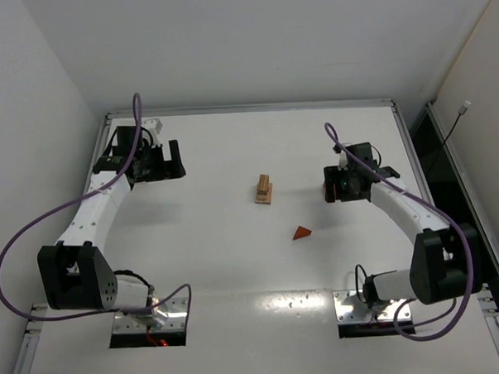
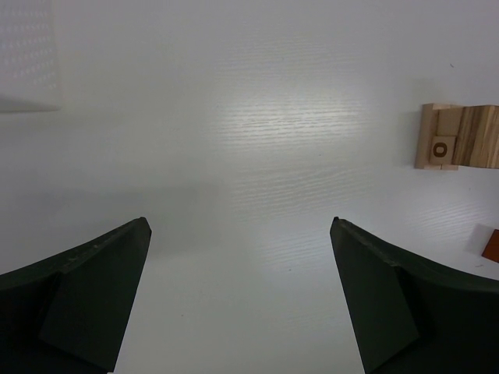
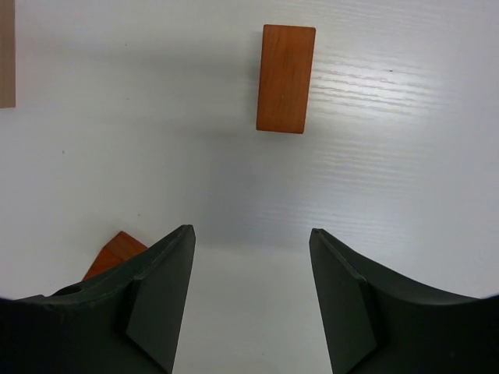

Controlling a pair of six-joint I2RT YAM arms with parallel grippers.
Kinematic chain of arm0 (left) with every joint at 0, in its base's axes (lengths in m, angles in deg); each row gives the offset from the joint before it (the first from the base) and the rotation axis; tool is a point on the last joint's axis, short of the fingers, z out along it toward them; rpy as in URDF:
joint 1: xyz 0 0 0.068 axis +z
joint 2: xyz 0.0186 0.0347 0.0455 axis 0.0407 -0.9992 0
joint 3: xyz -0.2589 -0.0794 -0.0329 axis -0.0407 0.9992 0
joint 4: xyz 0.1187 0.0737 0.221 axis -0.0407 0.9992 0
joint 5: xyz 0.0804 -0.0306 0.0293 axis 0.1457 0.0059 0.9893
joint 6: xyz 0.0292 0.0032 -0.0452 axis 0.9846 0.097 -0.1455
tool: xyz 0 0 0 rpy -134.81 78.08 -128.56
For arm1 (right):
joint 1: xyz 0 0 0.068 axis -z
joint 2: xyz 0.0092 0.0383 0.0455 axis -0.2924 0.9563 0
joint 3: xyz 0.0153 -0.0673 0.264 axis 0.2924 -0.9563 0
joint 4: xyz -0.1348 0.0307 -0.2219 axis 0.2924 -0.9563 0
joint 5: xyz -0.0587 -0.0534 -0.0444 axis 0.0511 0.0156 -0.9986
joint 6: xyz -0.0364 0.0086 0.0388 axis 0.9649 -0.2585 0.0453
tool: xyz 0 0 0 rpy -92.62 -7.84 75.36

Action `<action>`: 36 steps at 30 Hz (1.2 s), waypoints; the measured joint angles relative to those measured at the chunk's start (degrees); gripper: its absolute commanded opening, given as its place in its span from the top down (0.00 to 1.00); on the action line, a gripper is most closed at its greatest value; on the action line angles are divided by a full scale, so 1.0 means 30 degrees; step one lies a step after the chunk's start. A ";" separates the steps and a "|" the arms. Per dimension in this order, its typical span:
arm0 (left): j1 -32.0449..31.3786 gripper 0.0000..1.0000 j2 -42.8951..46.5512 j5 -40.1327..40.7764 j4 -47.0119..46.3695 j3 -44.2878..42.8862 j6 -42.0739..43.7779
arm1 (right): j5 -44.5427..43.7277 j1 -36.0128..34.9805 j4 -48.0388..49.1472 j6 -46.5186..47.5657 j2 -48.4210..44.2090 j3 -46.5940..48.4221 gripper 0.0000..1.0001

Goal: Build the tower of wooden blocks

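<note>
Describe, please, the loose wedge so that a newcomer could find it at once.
Start at the white table and find the pale wood block tower at its middle. Just nearer the right arm's base lies the wedge, alone: reddish-brown and triangular, not pale and stacked.

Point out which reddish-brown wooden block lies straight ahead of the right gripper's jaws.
The reddish-brown rectangular wooden block, in full view ahead of the gap; the other reddish-brown wooden piece is partly hidden behind one jaw.
</note>
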 measured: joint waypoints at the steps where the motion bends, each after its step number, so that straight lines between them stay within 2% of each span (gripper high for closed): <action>1: -0.0051 0.00 -0.0015 0.0007 0.0000 -0.0022 0.0000 | -0.0146 -0.0160 0.0393 -0.0284 -0.0270 -0.0495 0.43; 5: -0.0175 0.00 -0.0131 0.0015 -0.0007 -0.0029 0.0000 | -0.0787 -0.0947 0.2557 -0.0925 -0.0554 -0.1902 0.43; 11: -0.0175 0.00 -0.0503 0.0007 -0.0022 -0.0029 -0.0087 | -0.0940 -0.1195 0.4626 -0.0146 -0.0583 -0.2616 0.42; 17: -0.0175 0.00 -0.0685 0.0000 -0.0080 -0.0029 -0.0146 | -0.1188 -0.1049 0.5297 0.0364 -0.0313 -0.2776 0.42; 23: -0.0175 0.00 -0.0692 0.0000 -0.0153 -0.0175 -0.0197 | -0.1137 -0.0685 0.5552 0.0401 0.1282 -0.2594 0.42; 36: -0.0175 0.00 -0.0721 0.0058 -0.0189 -0.0357 -0.0284 | -0.0809 0.0109 0.5646 0.0364 0.4022 -0.0189 0.44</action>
